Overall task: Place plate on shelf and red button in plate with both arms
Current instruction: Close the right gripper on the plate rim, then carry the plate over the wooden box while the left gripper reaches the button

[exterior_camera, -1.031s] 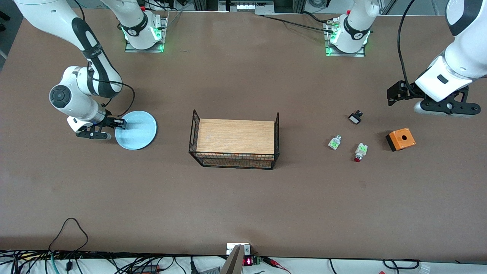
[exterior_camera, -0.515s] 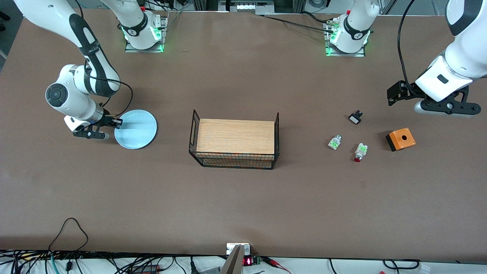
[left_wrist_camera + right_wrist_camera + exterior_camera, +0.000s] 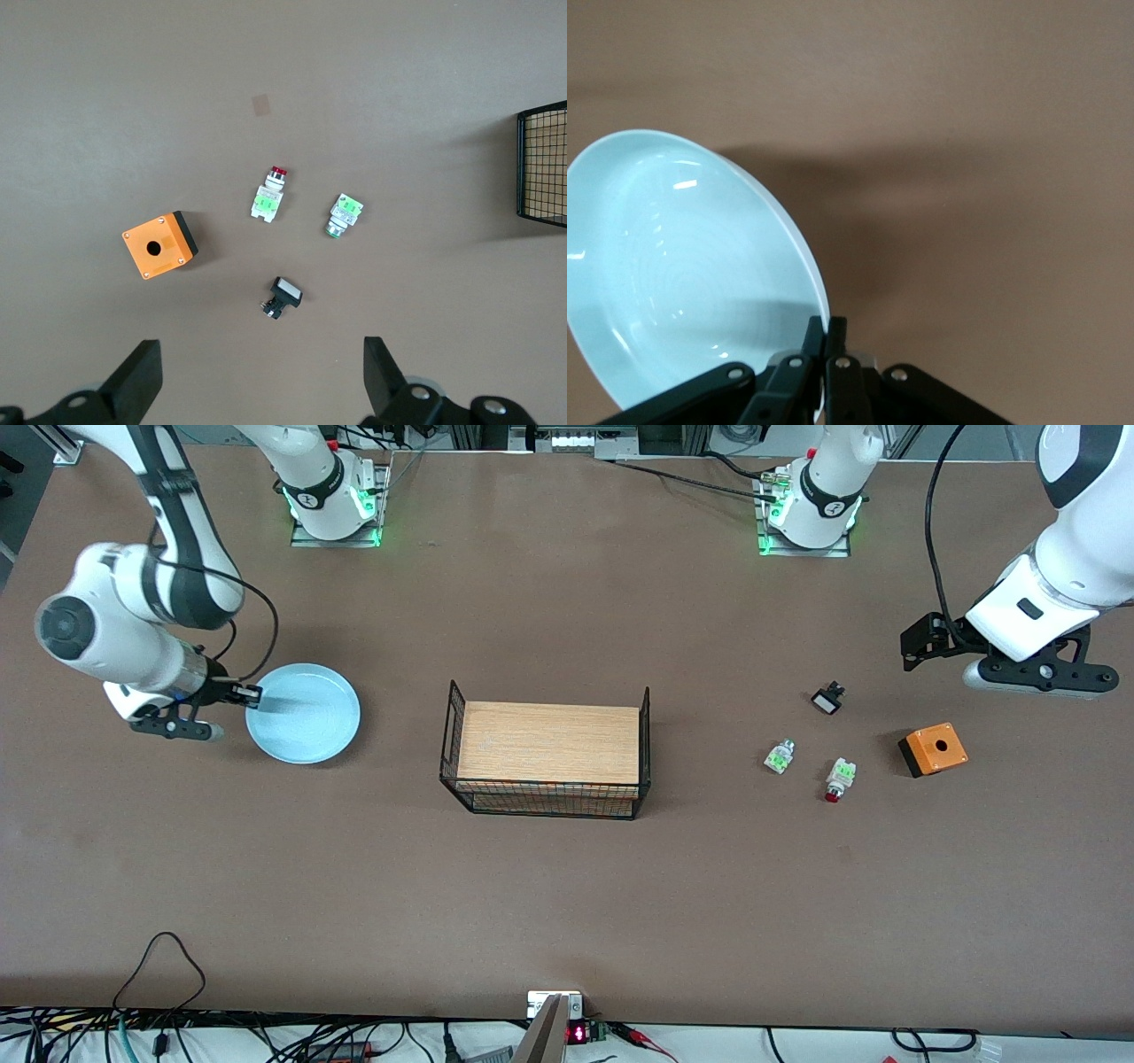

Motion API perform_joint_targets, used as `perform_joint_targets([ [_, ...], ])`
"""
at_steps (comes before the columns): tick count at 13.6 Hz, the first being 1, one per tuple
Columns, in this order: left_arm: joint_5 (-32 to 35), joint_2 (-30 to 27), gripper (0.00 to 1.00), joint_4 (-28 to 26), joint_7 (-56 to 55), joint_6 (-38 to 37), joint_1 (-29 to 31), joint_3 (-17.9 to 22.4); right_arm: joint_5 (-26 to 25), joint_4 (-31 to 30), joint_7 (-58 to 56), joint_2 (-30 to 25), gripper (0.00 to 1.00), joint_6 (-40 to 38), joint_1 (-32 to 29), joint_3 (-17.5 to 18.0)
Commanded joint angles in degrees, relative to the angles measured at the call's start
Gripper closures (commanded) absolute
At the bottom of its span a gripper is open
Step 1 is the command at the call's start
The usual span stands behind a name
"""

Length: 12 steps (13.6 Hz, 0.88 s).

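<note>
Since a moment ago our right gripper has pinched fully shut on the rim of the plate and lifted it; the plate now hangs tilted above the table toward the right arm's end. We see in the right wrist view the fingers clamped on the plate's edge, with its shadow on the table. Our left gripper waits with jaws spread wide, holding nothing, over the black-and-white part. Among those small parts lies the red button, between the green-white part and the orange box, well apart from the wire basket
</note>
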Motion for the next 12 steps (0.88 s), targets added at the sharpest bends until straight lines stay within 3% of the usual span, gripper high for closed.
perform_joint_targets([
  [1, 1.5, 0.4, 0.00, 1.2, 0.1, -1.0, 0.0, -0.1, 3.6, 10.2, 0.7, -1.6, 1.00, -13.8, 0.0, 0.8],
  [5, 1.5, 0.8, 0.00, 1.2, 0.1, -0.7, 0.4, -0.1, 8.2, 23.1, 1.6, -1.7, 1.00, -27.5, 1.4, 2.8],
  [6, 1.5, 0.8, 0.00, 1.3, 0.2, -0.7, 0.5, 0.0, 8.2, 25.7, 6.4, -1.7, 1.00, -30.1, 1.7, 3.7],
  [9, 1.5, 0.8, 0.00, 1.4, 0.1, -0.7, 0.4, -0.1, 8.3, 29.9, 21.4, -1.4, 1.00, -31.3, 4.6, 8.1],
  [12, 1.5, 0.7, 0.00, 1.4, 0.1, -1.1, 0.3, -0.1, 8.4, 32.9, 35.8, -0.7, 1.00, -31.3, 10.9, 9.0],
])
